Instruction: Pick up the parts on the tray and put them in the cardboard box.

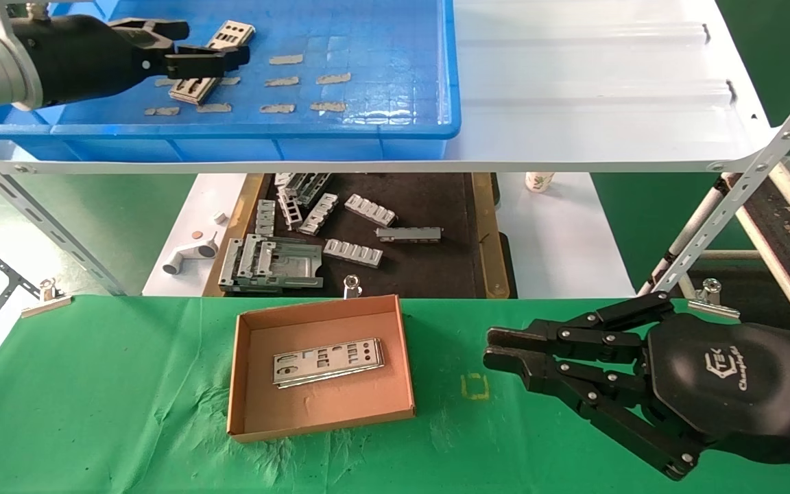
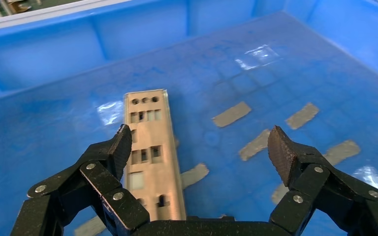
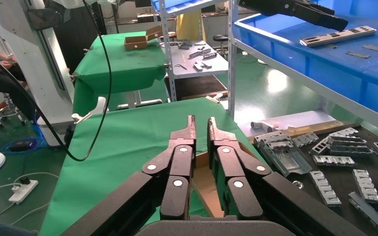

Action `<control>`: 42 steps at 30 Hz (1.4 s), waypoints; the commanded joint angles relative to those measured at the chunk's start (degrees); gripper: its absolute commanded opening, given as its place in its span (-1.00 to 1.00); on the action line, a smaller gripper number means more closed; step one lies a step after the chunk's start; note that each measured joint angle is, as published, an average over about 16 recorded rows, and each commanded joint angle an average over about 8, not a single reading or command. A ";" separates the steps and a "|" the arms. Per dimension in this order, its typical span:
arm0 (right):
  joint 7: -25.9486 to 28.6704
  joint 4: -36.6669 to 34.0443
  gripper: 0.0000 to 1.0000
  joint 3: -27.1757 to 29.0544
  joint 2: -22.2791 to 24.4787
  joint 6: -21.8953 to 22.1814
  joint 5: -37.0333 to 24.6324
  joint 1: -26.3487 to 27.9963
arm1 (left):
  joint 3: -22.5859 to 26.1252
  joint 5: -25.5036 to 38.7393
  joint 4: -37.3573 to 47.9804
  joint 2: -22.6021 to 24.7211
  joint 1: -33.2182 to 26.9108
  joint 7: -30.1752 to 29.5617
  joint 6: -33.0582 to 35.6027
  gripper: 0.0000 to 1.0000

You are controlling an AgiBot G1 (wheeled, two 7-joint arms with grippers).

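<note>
Left tool [image 1: 193,49] hovers spread over a plate [image 2: 152,157]; right tool [image 1: 498,348], marked "TEK", sits slightly open.

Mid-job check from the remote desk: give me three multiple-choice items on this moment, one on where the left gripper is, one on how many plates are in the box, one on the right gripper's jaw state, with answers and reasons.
1. Where is the left gripper?
A. Over the blue tray, above a plate
B. Inside the cardboard box
C. Over the black tray

2. How many plates lie in the cardboard box?
A. None
B. One visible
C. Four

3. How are the right gripper's jaws?
A. Wide open
B. Clamped on a plate
C. Slightly open, holding nothing

Answers:
1 A: the left wrist view shows open jaws either side of the plate on the blue floor.
2 B: the head view shows one boxed plate.
3 C: its fingertips are slightly apart over the green cloth, nothing between them.
</note>
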 commanded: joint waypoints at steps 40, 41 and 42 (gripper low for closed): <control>0.00 0.00 -1.00 0.00 0.00 0.00 0.00 0.00 | -1.06 -1.18 8.38 4.31 -1.17 3.62 -12.39 0.67; 0.00 0.00 -1.00 0.00 0.00 0.00 0.00 0.00 | -1.09 -1.23 8.40 4.31 -1.13 3.60 -12.35 0.88; 0.00 0.00 -1.00 0.00 0.00 0.00 0.00 0.00 | -1.12 -1.27 8.43 4.32 -1.10 3.58 -12.35 1.00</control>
